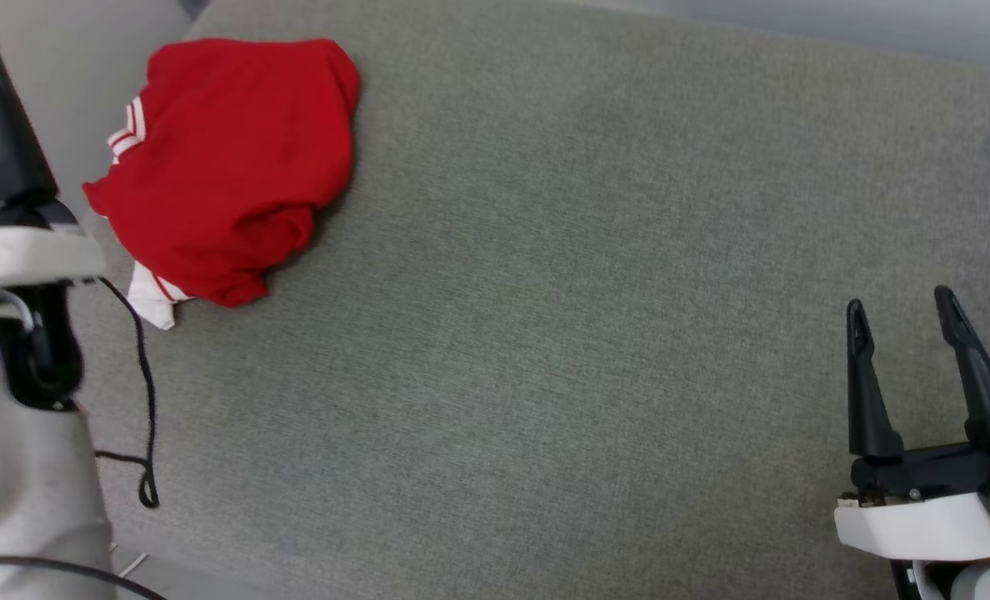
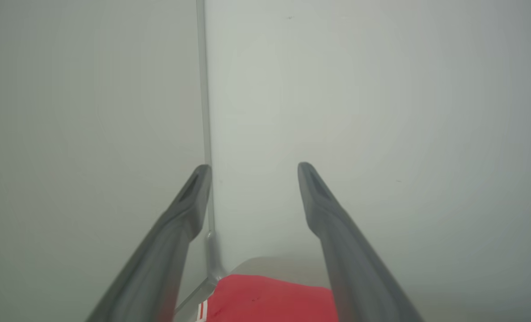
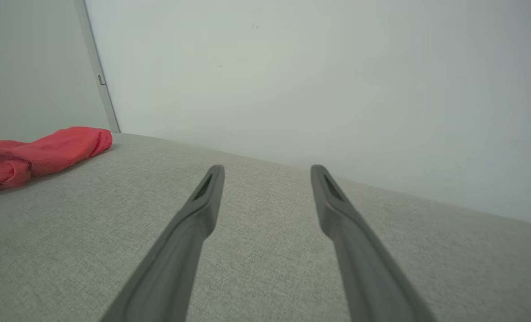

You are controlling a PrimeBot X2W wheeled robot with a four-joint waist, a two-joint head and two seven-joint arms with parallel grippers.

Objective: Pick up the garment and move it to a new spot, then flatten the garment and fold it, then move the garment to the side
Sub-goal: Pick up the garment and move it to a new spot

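Holding both tools released and empty, we hang our left tool (image 2: 252, 169) just beside the garment (image 1: 228, 167), bunched in the far left corner of the grey fabric surface (image 1: 545, 333), probably for pickup; our right tool (image 1: 901, 302) hangs well apart.

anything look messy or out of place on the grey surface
The red jersey T-shirt with white striped trim lies crumpled in a heap at the far left corner of the grey fabric surface. A loose black cable loops over its near left edge.
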